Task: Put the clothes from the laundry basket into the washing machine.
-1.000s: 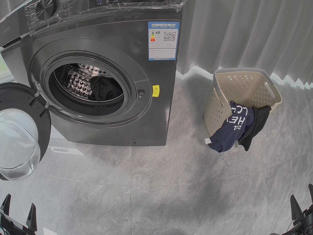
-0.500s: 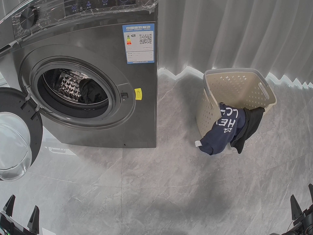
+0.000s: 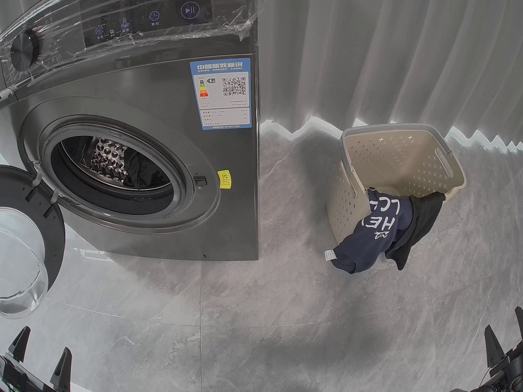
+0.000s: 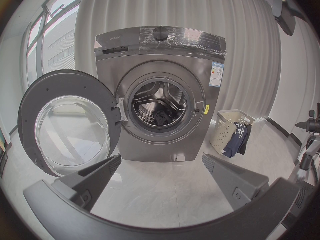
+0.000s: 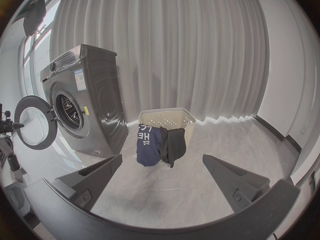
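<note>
Grey floor (image 3: 272,311) | left end effector (image 4: 160,156) low, released | right end effector (image 5: 161,156) low, released

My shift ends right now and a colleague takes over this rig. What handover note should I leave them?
Left gripper: open, empty, low, facing the washing machine.
Right gripper: open, empty, low, facing the laundry basket.
The door is open; a dark garment lies in the drum.
Navy shirt and black garment hang side by side over the basket's front rim.
Done: one garment loaded. Left: both hanging garments into the drum.
</note>
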Controlling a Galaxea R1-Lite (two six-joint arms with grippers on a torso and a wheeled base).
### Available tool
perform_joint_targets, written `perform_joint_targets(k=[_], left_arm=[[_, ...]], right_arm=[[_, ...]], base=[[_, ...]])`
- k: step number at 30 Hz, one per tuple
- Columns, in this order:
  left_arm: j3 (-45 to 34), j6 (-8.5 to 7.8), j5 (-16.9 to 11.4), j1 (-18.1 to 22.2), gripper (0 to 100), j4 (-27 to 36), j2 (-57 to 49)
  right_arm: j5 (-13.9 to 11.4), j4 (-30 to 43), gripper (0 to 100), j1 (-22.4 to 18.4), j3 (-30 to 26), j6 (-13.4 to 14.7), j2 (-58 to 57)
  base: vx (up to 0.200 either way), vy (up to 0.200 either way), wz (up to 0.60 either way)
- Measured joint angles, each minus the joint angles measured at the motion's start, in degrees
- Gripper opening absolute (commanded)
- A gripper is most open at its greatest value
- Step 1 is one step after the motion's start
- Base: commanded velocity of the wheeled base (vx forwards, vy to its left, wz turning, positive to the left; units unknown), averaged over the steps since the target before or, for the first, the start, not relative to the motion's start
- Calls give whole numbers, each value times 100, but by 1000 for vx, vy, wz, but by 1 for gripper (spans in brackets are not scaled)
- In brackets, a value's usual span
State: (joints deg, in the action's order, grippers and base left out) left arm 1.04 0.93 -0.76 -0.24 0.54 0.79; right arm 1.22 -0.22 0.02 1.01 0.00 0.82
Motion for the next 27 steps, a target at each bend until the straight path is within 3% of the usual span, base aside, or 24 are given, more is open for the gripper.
perform_joint_targets(k=[16,22,27], left_arm=[[-5,7,13,-11,100,-2,2],[-5,40,22,-11,100,0,6],[-5,41,21,-11,100,-10,6]], right_arm=[[0,-5,100,-2,0,0,2],[0,-2,100,-2,0,0,4],[1,-2,100,-2,0,0,4]], base=[[0,-200,0],[0,0,0],[0,-200,0]])
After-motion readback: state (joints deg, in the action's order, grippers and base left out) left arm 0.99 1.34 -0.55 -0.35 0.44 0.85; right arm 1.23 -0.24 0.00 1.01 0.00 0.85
